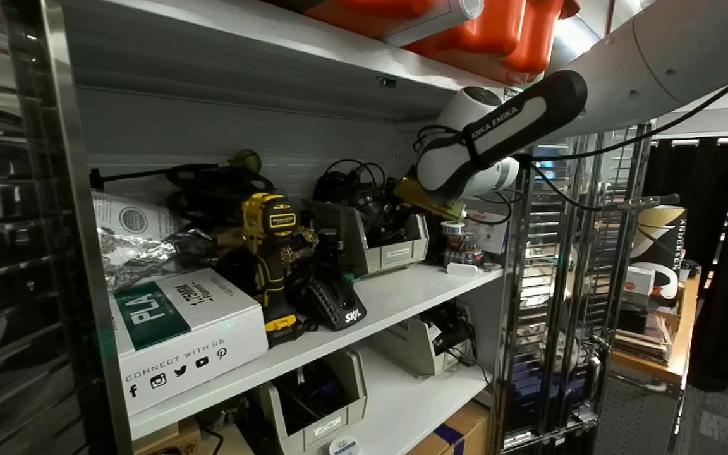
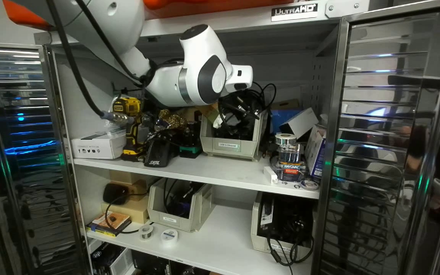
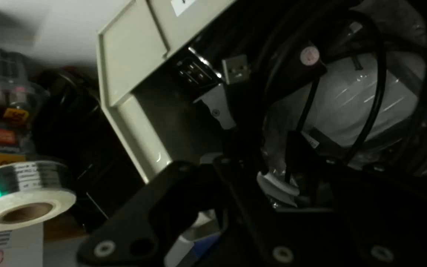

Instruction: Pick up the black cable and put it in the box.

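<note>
Several black cables (image 3: 381, 79) lie tangled in and over a light beige bin (image 3: 130, 55) in the wrist view. I cannot tell which one is the task's cable. A silver USB plug (image 3: 235, 69) shows just above my left finger. My gripper (image 3: 272, 139) points into the bin, its fingers parted by a narrow gap. Clear plastic and a pale curved piece show through the gap, and nothing is visibly held. In both exterior views the bin (image 1: 380, 258) (image 2: 229, 152) stands on the upper shelf. There my dark fingers blend with the black cables or hide behind the arm.
A battery pack (image 2: 290, 170) and a tape roll (image 2: 285, 138) stand right of the bin. A SKIL charger (image 2: 157, 151), a yellow drill (image 2: 132, 126) and a white PLA box (image 2: 96, 147) are left. A lower-shelf bin (image 2: 256, 229) has black cables hanging over its front.
</note>
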Action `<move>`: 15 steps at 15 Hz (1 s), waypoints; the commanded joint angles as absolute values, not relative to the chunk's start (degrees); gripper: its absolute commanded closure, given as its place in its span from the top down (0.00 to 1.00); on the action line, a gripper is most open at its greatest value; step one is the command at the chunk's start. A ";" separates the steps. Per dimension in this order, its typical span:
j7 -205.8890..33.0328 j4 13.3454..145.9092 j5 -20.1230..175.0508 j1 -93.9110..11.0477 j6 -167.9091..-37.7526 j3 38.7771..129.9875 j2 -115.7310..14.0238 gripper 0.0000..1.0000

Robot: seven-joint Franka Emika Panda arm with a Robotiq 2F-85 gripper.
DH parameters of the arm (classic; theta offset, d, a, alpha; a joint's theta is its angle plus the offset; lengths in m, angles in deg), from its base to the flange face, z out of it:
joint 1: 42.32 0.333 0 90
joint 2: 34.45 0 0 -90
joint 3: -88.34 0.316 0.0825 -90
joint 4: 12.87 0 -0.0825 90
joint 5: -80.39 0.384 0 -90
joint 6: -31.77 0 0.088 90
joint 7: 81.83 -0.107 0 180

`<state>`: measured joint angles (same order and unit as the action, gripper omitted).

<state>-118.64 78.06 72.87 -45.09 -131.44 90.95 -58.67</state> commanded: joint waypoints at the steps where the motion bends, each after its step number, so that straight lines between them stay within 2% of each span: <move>1: -109.38 72.96 81.04 -44.08 -127.35 91.10 -60.68 0.73; 4: -104.53 73.84 85.11 -43.38 -126.44 90.95 -59.87 0.95; 5: -103.45 74.66 85.81 -43.09 -126.56 90.88 -59.16 0.99; 10: -103.08 80.06 84.50 -40.50 -127.41 88.17 -55.55 1.00; 15: -104.62 90.80 80.14 -38.34 -129.07 85.89 -48.75 1.00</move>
